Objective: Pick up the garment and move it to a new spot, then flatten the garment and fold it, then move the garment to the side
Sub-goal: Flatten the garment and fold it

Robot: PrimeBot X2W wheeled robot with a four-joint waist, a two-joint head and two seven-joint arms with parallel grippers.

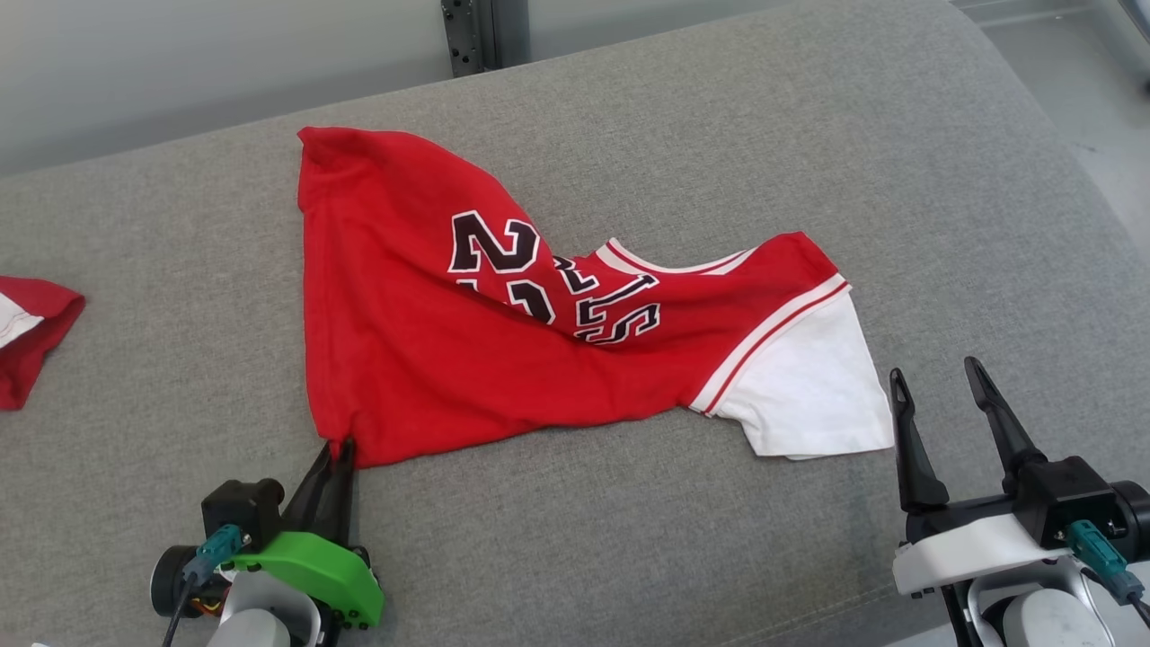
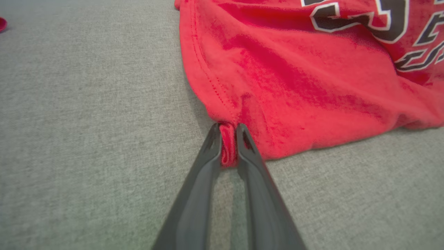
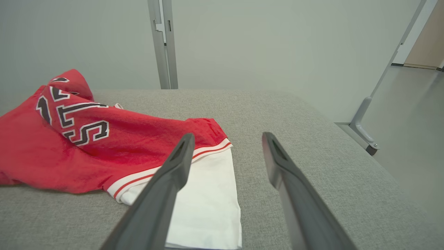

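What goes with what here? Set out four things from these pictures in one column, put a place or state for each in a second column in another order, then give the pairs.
Column one
1. left gripper
2. right gripper
3. white sleeve
4. other red garment

Column two
A. at the head view's left edge
B. pinching the lower corner of the jersey
C. open, holding nothing
D. flat on the grey cushion, below red and white stripes

Pairs: 1-B, 2-C, 3-D, 4-A
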